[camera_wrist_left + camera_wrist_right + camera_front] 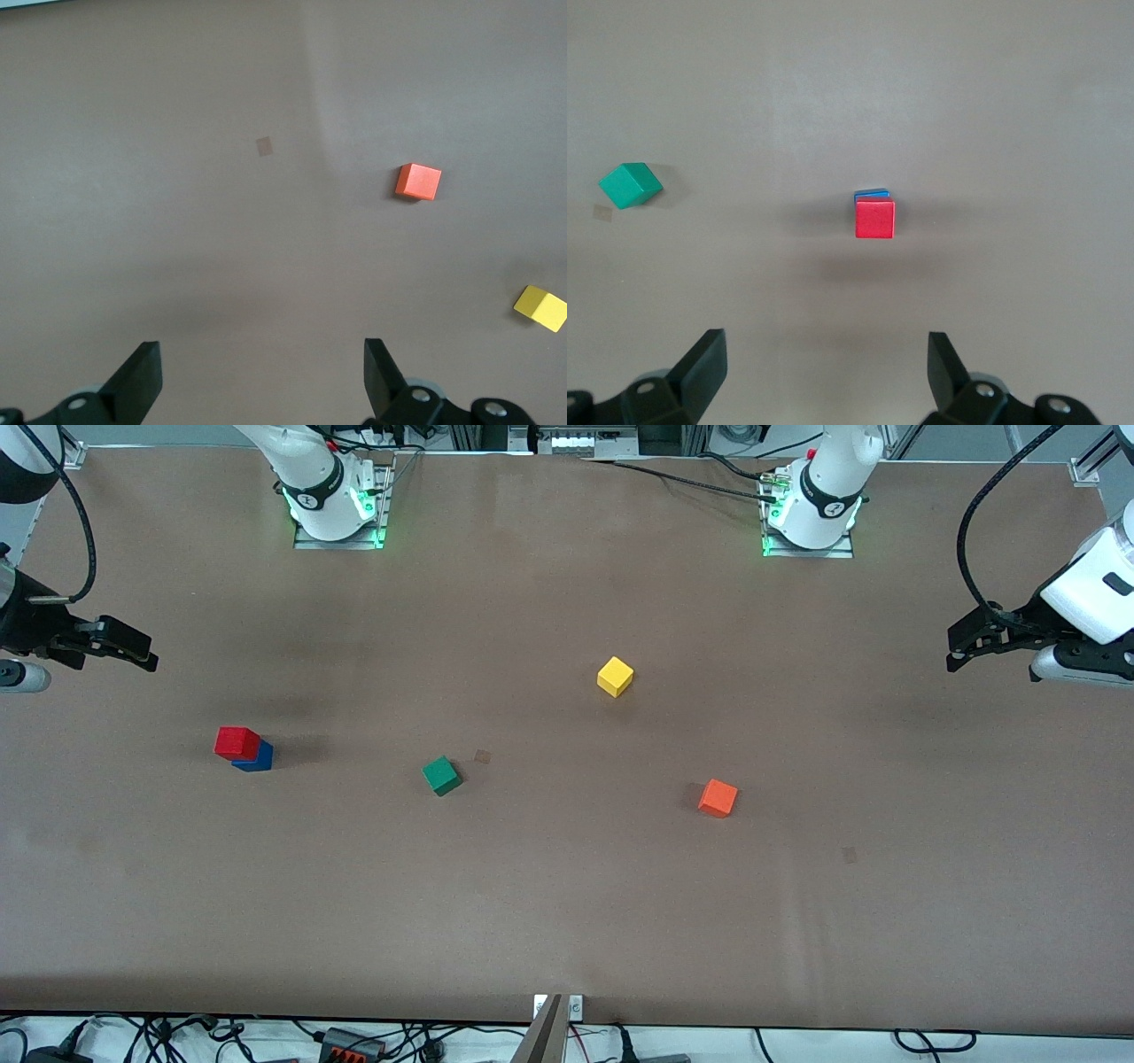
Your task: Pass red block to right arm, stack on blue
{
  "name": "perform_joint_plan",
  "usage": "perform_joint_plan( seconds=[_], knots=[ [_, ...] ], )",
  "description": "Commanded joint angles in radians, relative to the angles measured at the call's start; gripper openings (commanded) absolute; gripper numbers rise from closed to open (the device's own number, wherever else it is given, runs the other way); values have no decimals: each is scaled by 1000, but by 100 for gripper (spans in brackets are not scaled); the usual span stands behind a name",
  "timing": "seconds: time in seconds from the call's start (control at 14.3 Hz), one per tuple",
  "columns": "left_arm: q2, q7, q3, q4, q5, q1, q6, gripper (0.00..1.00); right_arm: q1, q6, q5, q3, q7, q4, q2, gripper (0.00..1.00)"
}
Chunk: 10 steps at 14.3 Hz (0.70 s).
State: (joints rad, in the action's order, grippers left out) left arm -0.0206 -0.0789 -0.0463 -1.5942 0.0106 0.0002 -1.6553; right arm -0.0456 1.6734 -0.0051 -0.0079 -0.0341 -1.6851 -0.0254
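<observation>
Since the red block (236,741) already sits on the blue (257,759) at the front view's middle-left, stacking looks done. My right gripper (120,646) and left gripper (974,640) hang wide open, empty, at the frame edges; next, just check the stack holds.

Matt brown table (567,921), smooth, paper-like. Red block (236,741), blue (259,760), green (441,775), yellow (615,677), orange (718,798) cubes: matt, painted look. Arm shells glossy white plastic.
</observation>
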Motion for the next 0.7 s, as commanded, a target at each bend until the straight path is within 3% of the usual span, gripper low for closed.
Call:
perform_joint_plan(
  seconds=[0.0,0.21,0.42,0.63],
  knots=[
    [-12,-4,-1,31,-12,6,25,100,-20,-12,-6,20,6,-15,32,100],
    [-12,-4,-1,31,-12,6,25,100,-16,-8,-15,22,0,-34,44,100],
    [-12,-4,0,29,-12,7,25,100,-17,79,-15,22,-1,-144,116,100],
    [-12,-4,0,29,-12,7,25,100,-19,72,-10,22,10,-150,124,100]
  ],
)
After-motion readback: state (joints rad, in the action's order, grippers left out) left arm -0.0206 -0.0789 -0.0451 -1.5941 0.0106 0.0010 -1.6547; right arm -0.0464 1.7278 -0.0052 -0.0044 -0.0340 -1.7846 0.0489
